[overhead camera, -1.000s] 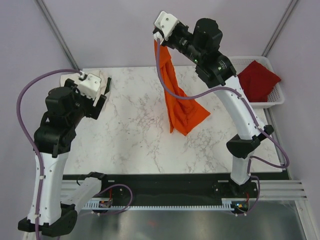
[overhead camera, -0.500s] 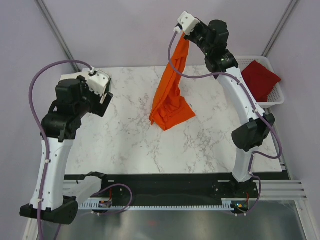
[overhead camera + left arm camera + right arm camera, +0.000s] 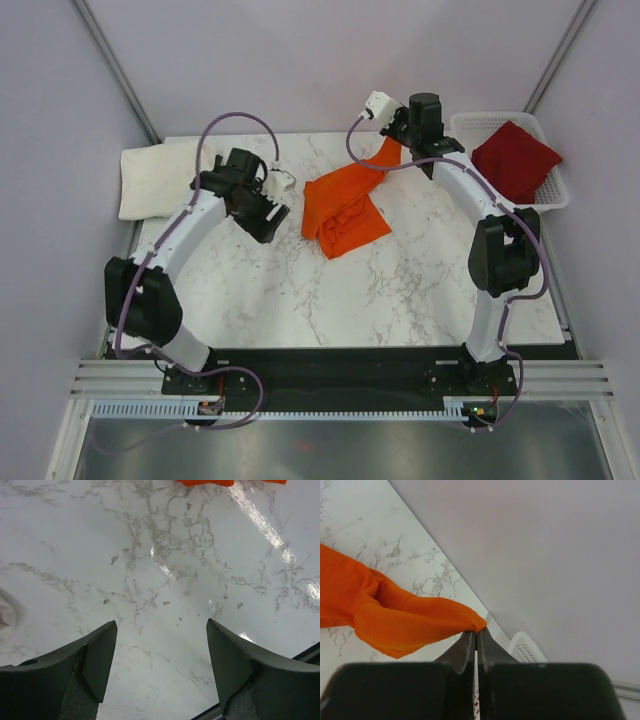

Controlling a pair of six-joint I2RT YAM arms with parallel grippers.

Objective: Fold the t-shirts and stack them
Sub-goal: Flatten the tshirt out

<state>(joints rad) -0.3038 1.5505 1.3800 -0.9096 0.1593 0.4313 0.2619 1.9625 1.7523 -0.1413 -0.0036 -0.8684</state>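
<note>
The bright orange t-shirt (image 3: 340,208) lies crumpled in the middle of the marble table, one end drawn up toward the far edge. My right gripper (image 3: 393,146) is shut on that end; in the right wrist view the cloth (image 3: 395,615) is pinched at the tips of the right gripper (image 3: 476,631). My left gripper (image 3: 275,212) is open and empty, low over the table just left of the orange shirt; its view shows bare marble between the left gripper's fingers (image 3: 161,630) and an orange edge (image 3: 205,482) at the top. The cream-white t-shirt (image 3: 155,178) lies folded at the far left. The dark red t-shirt (image 3: 515,160) sits in the basket.
The white lattice basket (image 3: 553,198) stands at the table's far right corner, also seen in the right wrist view (image 3: 522,647). The back wall is close behind the right gripper. A black rail runs along the table's near edge.
My right gripper has come down from high up, laying most of the orange shirt on the table. My left arm has swung right and down, uncovering the cream-white shirt.
</note>
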